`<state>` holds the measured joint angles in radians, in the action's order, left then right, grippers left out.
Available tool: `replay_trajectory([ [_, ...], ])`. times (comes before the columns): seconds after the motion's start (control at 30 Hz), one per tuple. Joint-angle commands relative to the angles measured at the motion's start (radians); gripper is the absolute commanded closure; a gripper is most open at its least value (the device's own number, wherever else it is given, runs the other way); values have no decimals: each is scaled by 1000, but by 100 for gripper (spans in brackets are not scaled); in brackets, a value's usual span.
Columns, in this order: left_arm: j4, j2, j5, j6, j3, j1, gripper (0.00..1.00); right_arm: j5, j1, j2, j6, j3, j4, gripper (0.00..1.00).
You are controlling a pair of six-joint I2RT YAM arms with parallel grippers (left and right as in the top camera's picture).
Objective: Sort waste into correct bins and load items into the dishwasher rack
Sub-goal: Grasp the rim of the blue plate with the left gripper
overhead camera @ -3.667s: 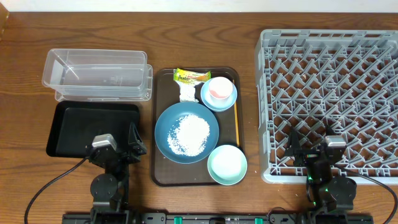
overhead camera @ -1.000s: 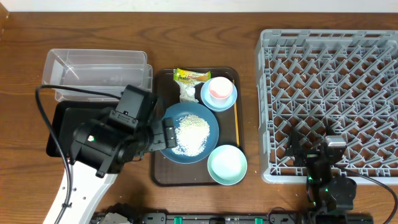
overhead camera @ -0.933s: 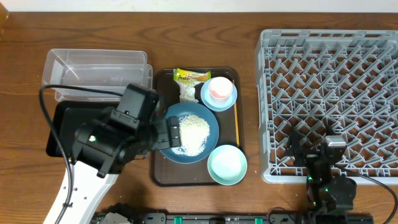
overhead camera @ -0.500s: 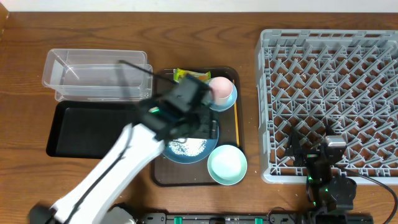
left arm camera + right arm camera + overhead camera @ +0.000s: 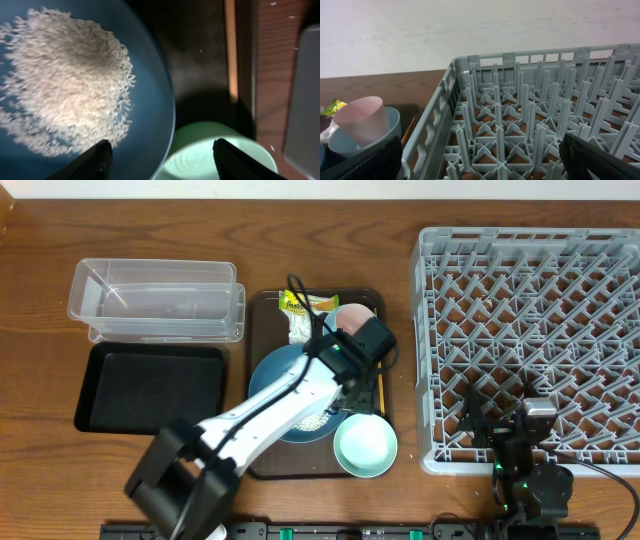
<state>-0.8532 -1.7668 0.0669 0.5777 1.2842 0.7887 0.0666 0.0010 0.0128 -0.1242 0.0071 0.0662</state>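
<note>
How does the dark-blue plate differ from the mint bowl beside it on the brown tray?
The dark-blue plate is wide and shallow; the mint bowl is smaller and deeper. The plate carries a heap of rice grains; the bowl looks empty. Both are round and sit on the brown tray.

Bg is pretty plain tbh: dark brown wooden table (image 5: pixel 330 240) w/ visible grain running left-right, fills nearly the whole overhead view. Thin pale strip (image 5: pixel 300 188) runs along its far edge. Right wrist cam shows a plain off-white wall (image 5: pixel 470 25) behind the table, soft even light.
</note>
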Motion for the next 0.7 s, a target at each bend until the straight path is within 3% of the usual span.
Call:
replay_trajectory([
  [0.0, 16, -42, -33, 61, -11, 5, 36, -7, -6, -3, 9, -2, 4, 1],
  [0.27, 45, -82, -128, 101, -12, 5, 41, -7, -6, -3, 9, -2, 4, 1],
  [0.67, 78, -93, -132, 143, -22, 5, 48, -7, -6, -3, 9, -2, 4, 1],
])
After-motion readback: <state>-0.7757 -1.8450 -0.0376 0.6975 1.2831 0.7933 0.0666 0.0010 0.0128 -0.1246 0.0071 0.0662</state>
